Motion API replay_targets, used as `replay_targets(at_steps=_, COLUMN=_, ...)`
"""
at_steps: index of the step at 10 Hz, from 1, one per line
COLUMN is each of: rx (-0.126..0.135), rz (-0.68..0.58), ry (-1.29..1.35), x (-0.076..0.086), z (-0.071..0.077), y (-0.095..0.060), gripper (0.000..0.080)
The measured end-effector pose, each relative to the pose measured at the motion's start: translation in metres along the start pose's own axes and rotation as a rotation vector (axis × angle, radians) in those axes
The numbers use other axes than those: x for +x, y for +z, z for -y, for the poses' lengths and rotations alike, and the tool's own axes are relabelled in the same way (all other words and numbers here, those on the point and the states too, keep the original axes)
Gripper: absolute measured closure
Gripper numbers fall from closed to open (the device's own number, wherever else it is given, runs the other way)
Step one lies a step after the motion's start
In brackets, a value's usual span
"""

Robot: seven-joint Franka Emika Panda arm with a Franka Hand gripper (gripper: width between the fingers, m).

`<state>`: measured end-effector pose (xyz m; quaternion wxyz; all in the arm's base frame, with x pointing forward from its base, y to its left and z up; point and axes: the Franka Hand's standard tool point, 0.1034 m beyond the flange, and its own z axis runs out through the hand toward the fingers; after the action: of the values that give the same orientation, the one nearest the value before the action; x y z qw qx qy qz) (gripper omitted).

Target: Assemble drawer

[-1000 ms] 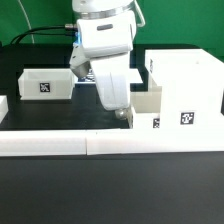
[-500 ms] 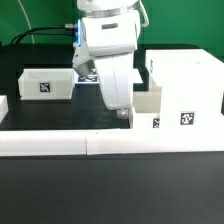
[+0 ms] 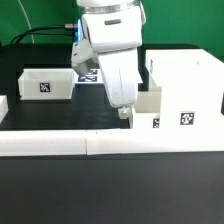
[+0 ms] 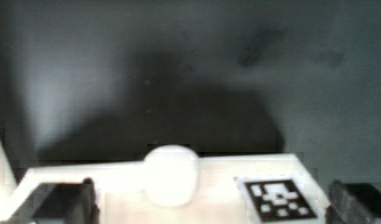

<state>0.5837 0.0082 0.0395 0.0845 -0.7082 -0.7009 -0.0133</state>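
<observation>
The drawer's large white housing (image 3: 182,85) stands at the exterior view's right with a tag on its front. One small tray (image 3: 148,106) sits partly inside the housing, its tagged front sticking out. My gripper (image 3: 125,113) points down right at that front. In the wrist view the tray's front face shows its round white knob (image 4: 169,172) and a tag (image 4: 272,197). My gripper (image 4: 213,208) is open, with its dark fingers (image 4: 70,203) far apart on either side of the knob and holding nothing. A second tray (image 3: 47,83) lies at the exterior view's left.
The long low white border rail (image 3: 100,143) runs along the front of the black table. The marker board (image 3: 87,73) lies behind my arm, mostly hidden by it. A short white rail piece (image 3: 3,108) sits at the exterior view's far left.
My arm has shifted slightly toward the exterior view's right, closer to the housing. The trays and housing look unmoved.
</observation>
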Motion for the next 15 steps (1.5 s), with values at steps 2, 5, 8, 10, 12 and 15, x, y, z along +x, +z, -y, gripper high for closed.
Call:
replay_targets(at_steps=2, rx=-0.005, rz=-0.001, ry=0.009, x=0.01, z=-0.004, y=0.0, gripper=0.0151)
replay_targets(at_steps=5, rx=-0.005, rz=-0.005, ry=0.029, x=0.026, z=-0.007, y=0.002, gripper=0.0151)
replay_targets(at_steps=8, rx=0.003, rz=0.016, ry=0.012, x=0.031, z=-0.007, y=0.001, gripper=0.0151)
replay_targets(at_steps=10, rx=0.013, rz=0.032, ry=-0.011, x=0.031, z=-0.007, y=0.001, gripper=0.0151)
replay_targets(at_steps=12, rx=0.023, rz=0.033, ry=-0.009, x=0.025, z=-0.004, y=0.004, gripper=0.0151)
replay_targets(at_steps=15, rx=-0.011, rz=0.046, ry=0.029, x=0.0, z=0.021, y=0.002, gripper=0.0151)
